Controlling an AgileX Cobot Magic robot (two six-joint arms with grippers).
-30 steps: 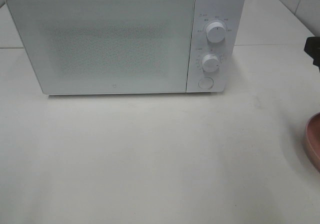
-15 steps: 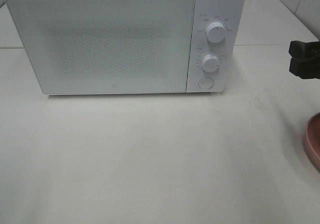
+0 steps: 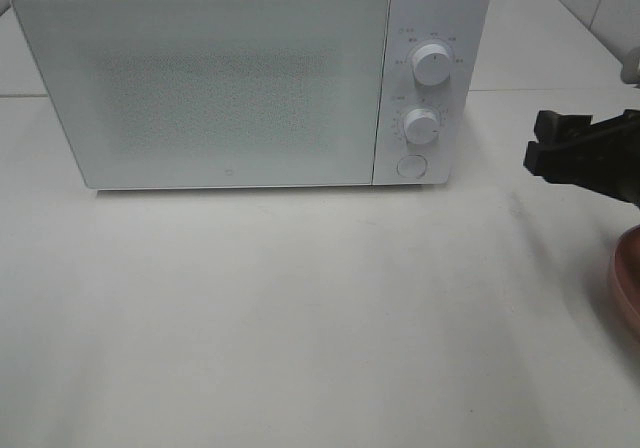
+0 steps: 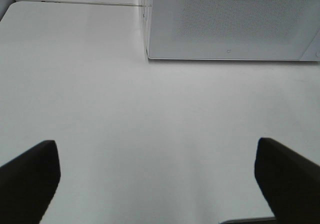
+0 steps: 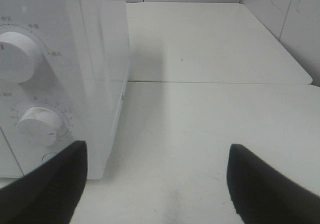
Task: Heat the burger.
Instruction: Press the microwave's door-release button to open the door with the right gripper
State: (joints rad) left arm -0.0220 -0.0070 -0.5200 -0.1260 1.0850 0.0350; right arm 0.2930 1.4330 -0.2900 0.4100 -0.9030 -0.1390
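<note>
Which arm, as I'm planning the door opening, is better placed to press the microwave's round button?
Probably right. The right gripper hovers open beside the microwave's dial side, near the round button; the left gripper sits back, facing the microwave's other end.

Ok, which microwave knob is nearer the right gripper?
The lower knob, just above the round button; the upper knob sits farther from the right gripper.
</note>
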